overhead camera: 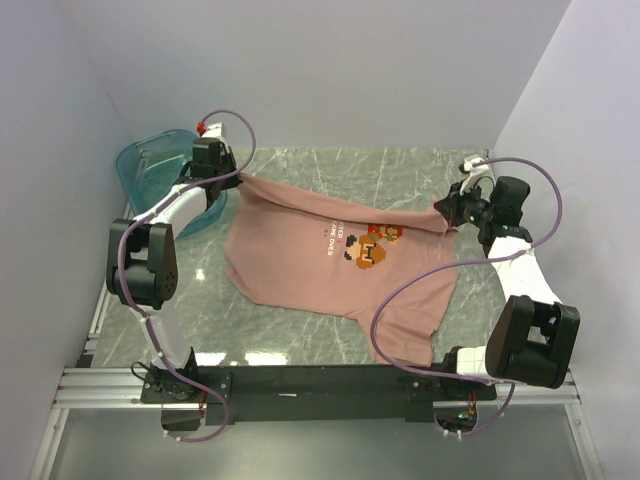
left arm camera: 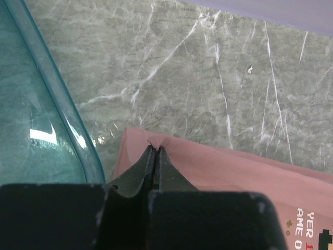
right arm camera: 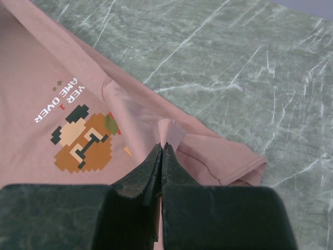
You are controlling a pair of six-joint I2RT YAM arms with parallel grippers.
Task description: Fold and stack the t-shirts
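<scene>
Right now the dusty-pink t-shirt lies spread on the grey marble table, chest graphic facing up, drawn out between the two arms. The left gripper has its fingers pressed together on the shirt's far-left corner, with a bit of the edge caught between the tips. It is just beside the teal tub, which sits at the table's far-left corner. The right gripper is likewise clamped on a small raised fold of fabric at the shirt's right side, near the pixel figure and the white text. Part of the shirt trails toward the near edge on the right.
</scene>
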